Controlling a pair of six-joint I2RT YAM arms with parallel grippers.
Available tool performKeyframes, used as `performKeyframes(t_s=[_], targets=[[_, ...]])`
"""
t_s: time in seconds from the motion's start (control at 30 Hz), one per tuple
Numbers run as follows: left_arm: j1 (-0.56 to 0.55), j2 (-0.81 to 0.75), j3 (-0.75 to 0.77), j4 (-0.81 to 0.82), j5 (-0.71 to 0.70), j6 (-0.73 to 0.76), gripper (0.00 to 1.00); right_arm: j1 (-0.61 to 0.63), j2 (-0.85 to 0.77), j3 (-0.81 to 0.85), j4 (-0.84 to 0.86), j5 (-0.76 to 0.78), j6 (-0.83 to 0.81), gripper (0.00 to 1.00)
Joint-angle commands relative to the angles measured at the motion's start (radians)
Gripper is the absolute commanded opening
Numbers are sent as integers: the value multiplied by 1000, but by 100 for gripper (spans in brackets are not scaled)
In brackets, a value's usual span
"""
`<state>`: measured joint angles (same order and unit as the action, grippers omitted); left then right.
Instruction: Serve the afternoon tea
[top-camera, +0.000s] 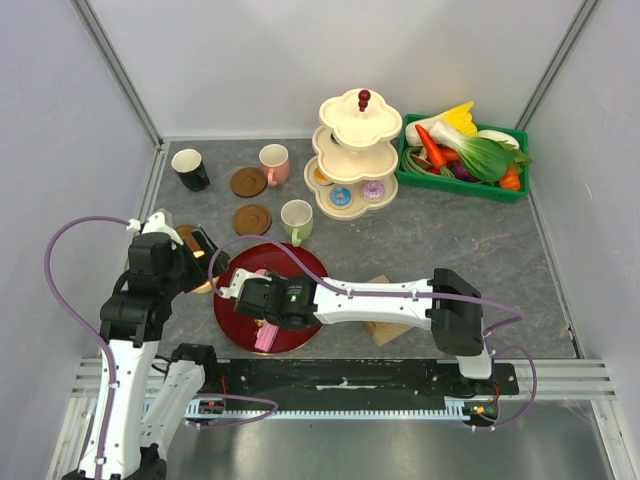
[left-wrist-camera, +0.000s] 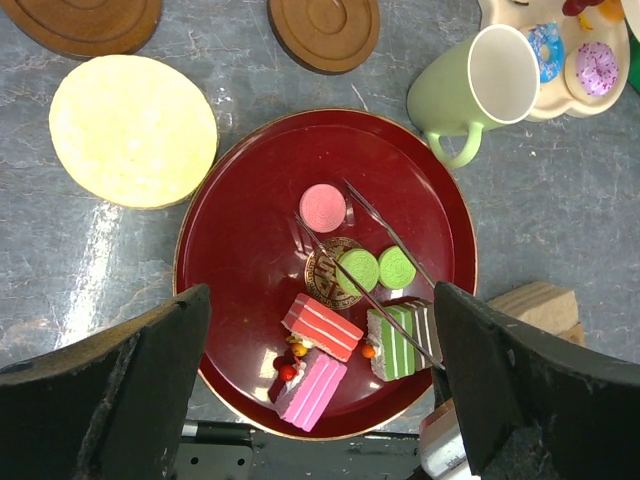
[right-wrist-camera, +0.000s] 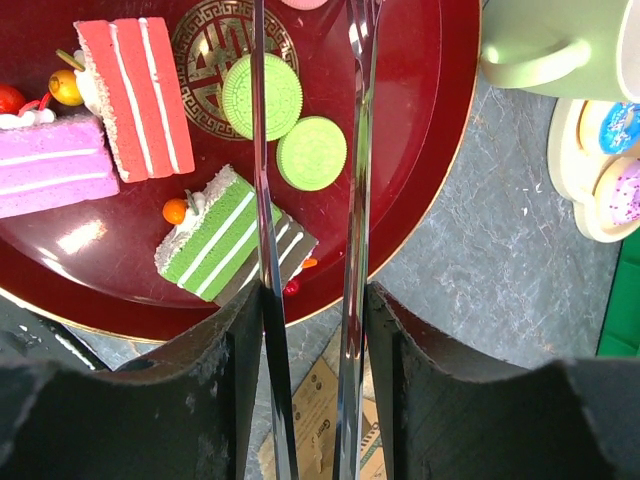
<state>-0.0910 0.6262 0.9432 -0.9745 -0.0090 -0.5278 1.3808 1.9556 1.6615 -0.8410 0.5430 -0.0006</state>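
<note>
Now three macarons (left-wrist-camera: 357, 270), three mugs (top-camera: 296, 220).

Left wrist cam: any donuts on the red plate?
No, the red plate holds only macarons and cake slices; the donuts sit on the tiered stand.

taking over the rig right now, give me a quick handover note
The left gripper is open and empty above the red plate. The right gripper is shut on tongs, tips straddling the pink macaron.
Done: that macaron, two green macarons and four cake slices are on the plate.
The donuts sit on the tiered stand; the green mug, pink mug and black mug stand off the brown coasters.
Left, probably: mugs onto coasters, maybe donuts served.
</note>
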Motion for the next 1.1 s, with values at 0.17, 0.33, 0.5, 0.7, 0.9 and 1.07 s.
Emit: performKeyframes(t_s=[0.17, 0.33, 0.5, 0.7, 0.9, 1.07], targets=[[2, -5, 2, 23, 14, 17, 98, 30, 25, 52, -30, 35, -39, 47], [2, -8, 3, 23, 14, 17, 98, 31, 28, 55, -32, 54, -41, 47], [2, -5, 3, 23, 12, 17, 98, 31, 20, 64, -38, 98, -38, 46], [2, -3, 5, 23, 15, 15, 98, 38, -9, 76, -32, 140, -35, 43], [2, -5, 5, 25, 15, 14, 98, 43, -32, 76, -27, 169, -24, 42], [0, -3, 6, 26, 15, 12, 99, 44, -60, 75, -20, 178, -16, 41]])
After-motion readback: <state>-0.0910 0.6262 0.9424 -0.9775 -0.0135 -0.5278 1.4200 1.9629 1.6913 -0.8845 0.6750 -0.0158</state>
